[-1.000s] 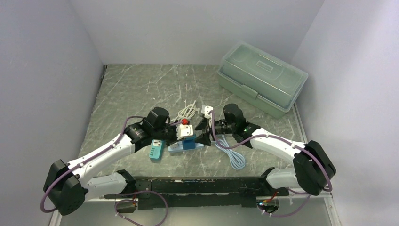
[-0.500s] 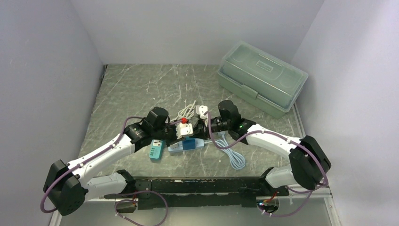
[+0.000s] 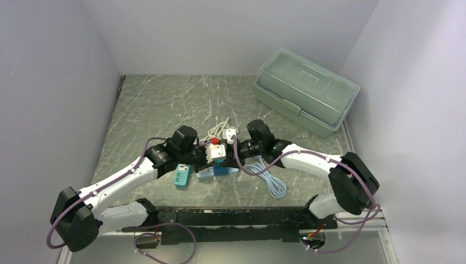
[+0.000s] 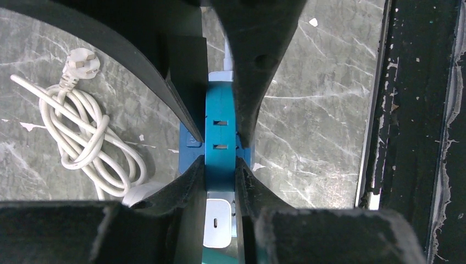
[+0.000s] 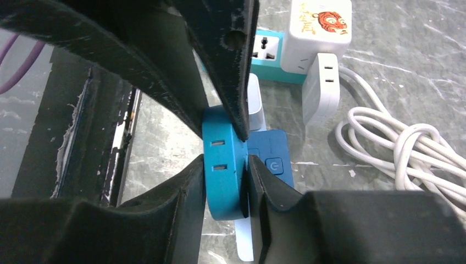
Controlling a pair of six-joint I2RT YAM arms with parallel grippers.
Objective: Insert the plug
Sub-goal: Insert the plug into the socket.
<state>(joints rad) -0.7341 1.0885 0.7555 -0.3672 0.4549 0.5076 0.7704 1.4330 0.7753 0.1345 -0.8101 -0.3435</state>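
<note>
As the left gripper pinches and the right gripper closes on the blue slotted block toward the near edge (presumably bracing it), insertion looks pending.

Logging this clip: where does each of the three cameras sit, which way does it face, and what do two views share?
Top external: above and behind the bases, looking down on the table; left arm and right arm show whole.
Left wrist: on the left arm, looking past the left gripper down at a coiled white cable.
Right wrist: on the right arm, looking past the right gripper at a tiger-printed white cube.
Shared: top and right wrist both show that coiled cable.
</note>
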